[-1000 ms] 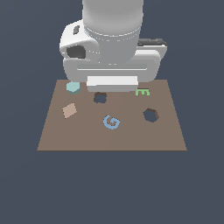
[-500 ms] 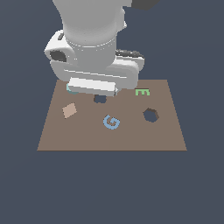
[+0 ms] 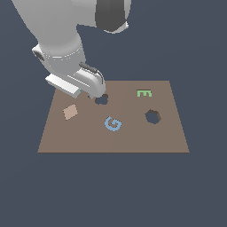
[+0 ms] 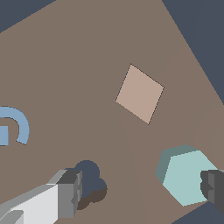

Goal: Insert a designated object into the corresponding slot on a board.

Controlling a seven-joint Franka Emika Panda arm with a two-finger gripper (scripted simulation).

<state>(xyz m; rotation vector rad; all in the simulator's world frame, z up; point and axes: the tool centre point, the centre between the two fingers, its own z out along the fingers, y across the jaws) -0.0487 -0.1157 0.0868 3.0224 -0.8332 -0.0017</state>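
The claw [image 4: 142,192] is spread wide and holds nothing. The teal hexagon block [image 4: 186,175] lies on the board [image 3: 133,137] near its far corner on the exterior view's left, hidden there by the arm. One finger [image 4: 214,186] overlaps the block's edge. If the claw descends off-centre, that finger could land on the block, not beside it. The hexagon hole [image 3: 153,116] is well apart, towards the opposite edge.

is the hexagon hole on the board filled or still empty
Empty: the hexagonal slot shows dark, and the teal hexagonal block lies flat on the board elsewhere.
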